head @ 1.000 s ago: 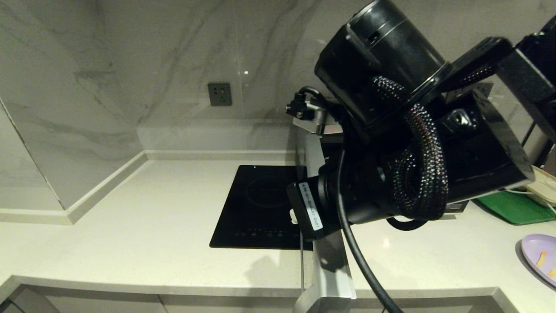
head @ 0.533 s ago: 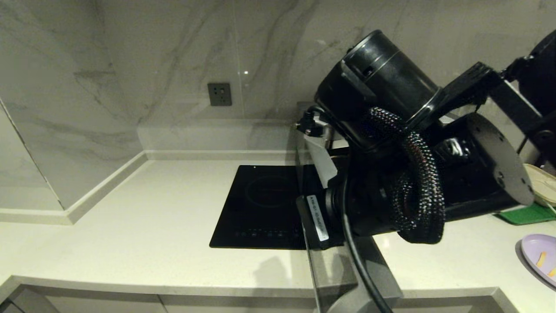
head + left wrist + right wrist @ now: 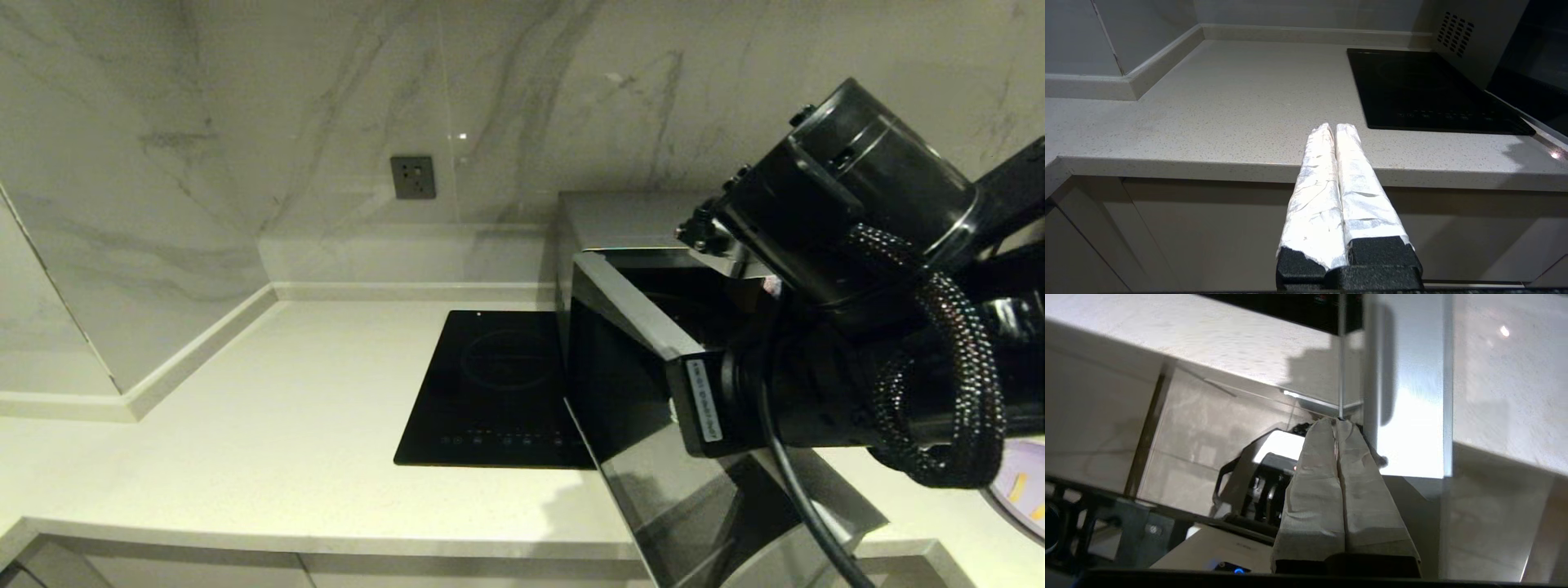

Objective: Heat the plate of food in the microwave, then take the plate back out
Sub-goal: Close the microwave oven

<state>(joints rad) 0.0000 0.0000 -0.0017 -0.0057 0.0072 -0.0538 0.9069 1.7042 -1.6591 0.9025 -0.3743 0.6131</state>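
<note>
The silver microwave point(image 3: 629, 216) stands right of the hob, its dark glass door point(image 3: 620, 392) standing ajar at an angle. My right arm fills the right side of the head view and hides its own gripper there. In the right wrist view my right gripper point(image 3: 1336, 422) is shut and empty, tips at the door's edge beside the silver trim point(image 3: 1404, 396). The lavender plate of food point(image 3: 1024, 490) lies on the counter at the far right, mostly hidden by the arm. My left gripper point(image 3: 1331, 127) is shut, parked before the counter's front edge.
A flat black hob point(image 3: 498, 392) is set into the pale counter point(image 3: 286, 425) left of the microwave. A wall socket point(image 3: 412, 177) sits on the marble back wall. The microwave's vented side point(image 3: 1457, 28) faces the hob point(image 3: 1425, 94).
The microwave door has swung from edge-on round to the right, toward the oven front. My right arm has moved right with it. The left arm has not moved.
</note>
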